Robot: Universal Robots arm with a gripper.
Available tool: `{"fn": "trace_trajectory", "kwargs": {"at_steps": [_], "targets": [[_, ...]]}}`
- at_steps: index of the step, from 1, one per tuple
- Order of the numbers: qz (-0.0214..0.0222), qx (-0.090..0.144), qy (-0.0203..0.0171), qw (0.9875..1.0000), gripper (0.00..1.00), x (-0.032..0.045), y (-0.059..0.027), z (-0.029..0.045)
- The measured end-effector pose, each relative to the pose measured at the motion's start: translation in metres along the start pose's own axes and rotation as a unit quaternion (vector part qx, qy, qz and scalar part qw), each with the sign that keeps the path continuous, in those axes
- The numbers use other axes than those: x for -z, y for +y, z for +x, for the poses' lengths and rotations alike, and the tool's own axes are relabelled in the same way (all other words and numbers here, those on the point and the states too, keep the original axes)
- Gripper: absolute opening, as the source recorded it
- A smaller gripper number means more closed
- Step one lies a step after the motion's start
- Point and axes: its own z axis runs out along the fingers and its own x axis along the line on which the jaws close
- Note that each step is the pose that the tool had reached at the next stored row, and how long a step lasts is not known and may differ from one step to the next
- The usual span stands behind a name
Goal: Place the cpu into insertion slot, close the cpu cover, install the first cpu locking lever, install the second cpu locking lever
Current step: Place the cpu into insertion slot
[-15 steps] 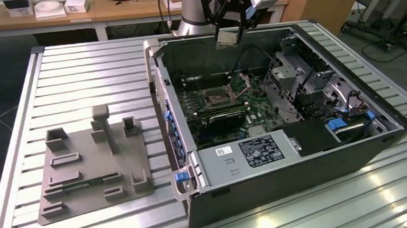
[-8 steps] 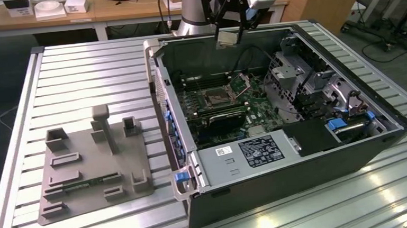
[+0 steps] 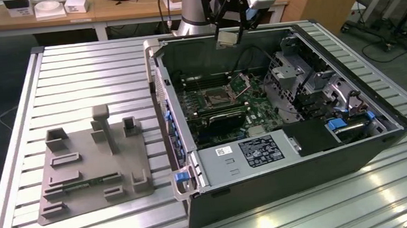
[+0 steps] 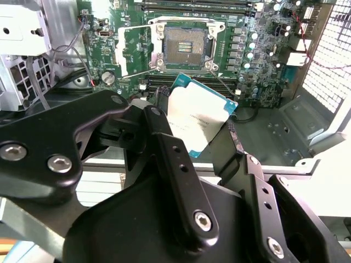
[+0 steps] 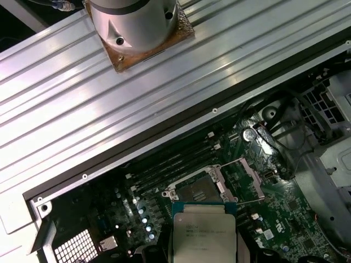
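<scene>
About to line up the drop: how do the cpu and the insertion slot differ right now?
The cpu hangs clamped in the gripper above the case; the insertion slot sits fixed in the green board, empty. The cpu shows a plain silvery-grey top; the insertion slot shows a dark centre inside a metal rim. In both wrist views the cpu's edges look turned against the insertion slot's. Both are square.

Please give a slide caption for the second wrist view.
Gripper holding the small square silvery chip, with the empty metal-rimmed socket beyond it.
</scene>
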Motion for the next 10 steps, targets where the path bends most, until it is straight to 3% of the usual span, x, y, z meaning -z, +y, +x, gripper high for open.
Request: {"fn": "trace_trajectory", "kwargs": {"at_steps": [10], "targets": [[-0.0002,-0.013,-0.0011,0.9999,0.54,0.0000,0.0000,0.0000]]}}
